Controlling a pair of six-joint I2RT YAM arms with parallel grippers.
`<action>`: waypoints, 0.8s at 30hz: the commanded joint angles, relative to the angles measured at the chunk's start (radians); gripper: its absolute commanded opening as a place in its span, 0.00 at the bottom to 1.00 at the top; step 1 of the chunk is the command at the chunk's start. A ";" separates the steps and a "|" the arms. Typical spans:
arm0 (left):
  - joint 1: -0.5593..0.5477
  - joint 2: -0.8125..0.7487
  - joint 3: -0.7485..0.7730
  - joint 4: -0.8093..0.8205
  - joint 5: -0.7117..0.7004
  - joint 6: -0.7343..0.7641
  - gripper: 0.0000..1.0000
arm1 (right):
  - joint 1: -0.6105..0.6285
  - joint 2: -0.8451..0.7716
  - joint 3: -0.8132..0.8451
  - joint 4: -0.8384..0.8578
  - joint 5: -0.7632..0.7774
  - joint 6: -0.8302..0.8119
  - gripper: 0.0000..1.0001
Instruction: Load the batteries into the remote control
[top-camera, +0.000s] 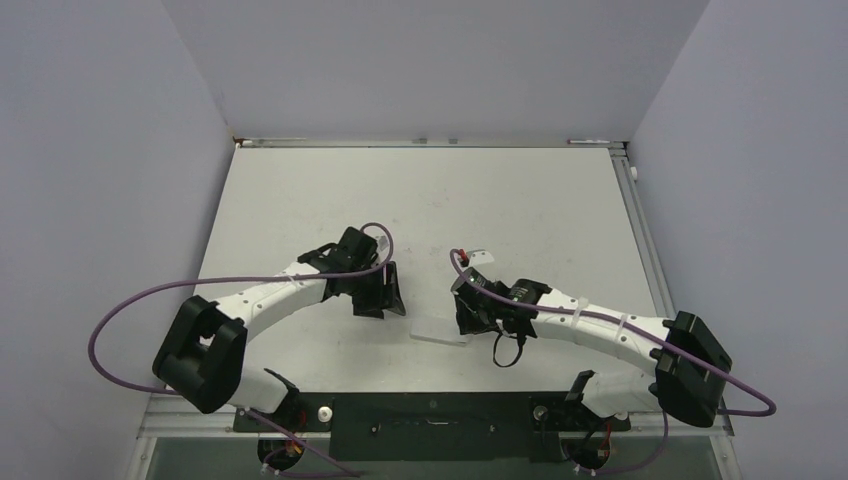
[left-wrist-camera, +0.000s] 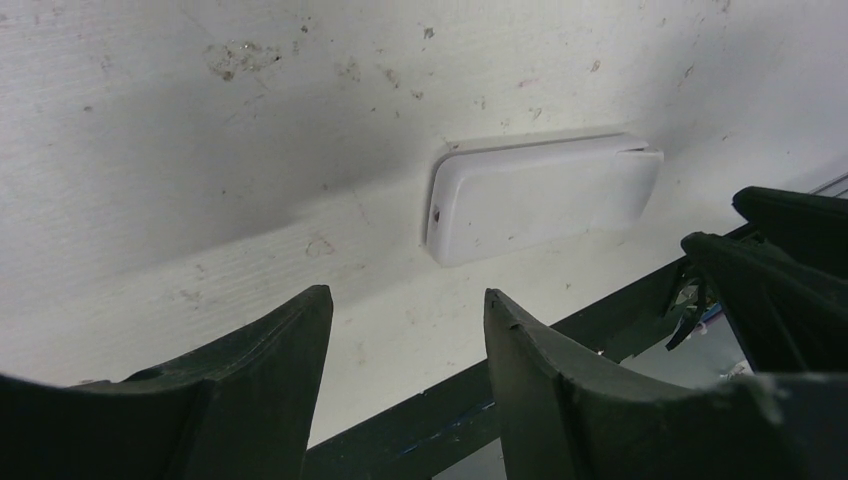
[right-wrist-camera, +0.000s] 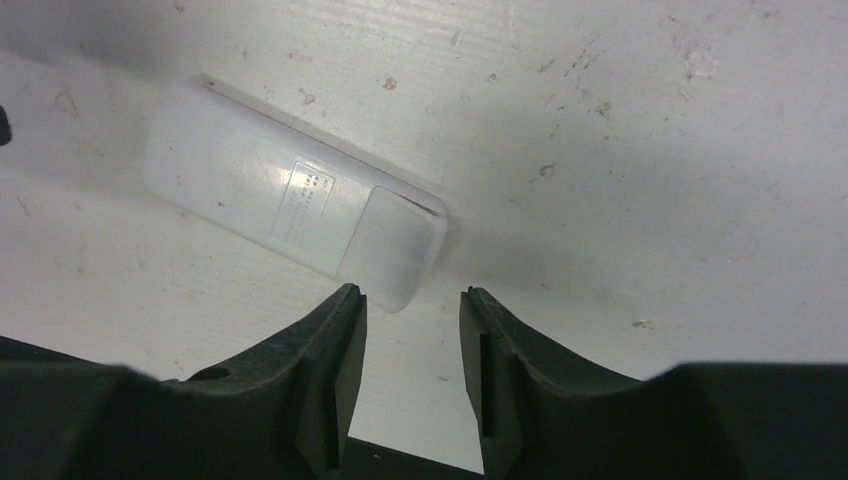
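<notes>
The remote control (right-wrist-camera: 290, 205) lies flat on the white table with its plain white back up. A label and the closed battery cover show at the end nearest my right gripper. It also shows in the left wrist view (left-wrist-camera: 545, 195) and faintly in the top view (top-camera: 438, 336). My right gripper (right-wrist-camera: 413, 300) is open and empty, its tips just short of the remote's cover end. My left gripper (left-wrist-camera: 405, 300) is open and empty, a little back from the remote's other side. In the top view the left gripper (top-camera: 392, 305) and right gripper (top-camera: 466, 325) flank the remote. No batteries are in view.
A small white piece (top-camera: 480, 257) with a red spot beside it is part of the right arm's wrist. The black rail at the table's near edge (top-camera: 430, 420) runs close behind both grippers. Grey walls enclose the table on three sides.
</notes>
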 joint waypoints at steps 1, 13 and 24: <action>-0.015 0.056 0.008 0.113 0.040 -0.040 0.54 | -0.008 0.005 -0.018 0.077 0.023 0.142 0.37; -0.036 0.145 0.000 0.155 0.056 -0.059 0.48 | -0.014 0.053 -0.043 0.088 0.012 0.200 0.31; -0.074 0.178 -0.018 0.201 0.065 -0.087 0.45 | -0.015 0.053 -0.090 0.121 0.000 0.254 0.28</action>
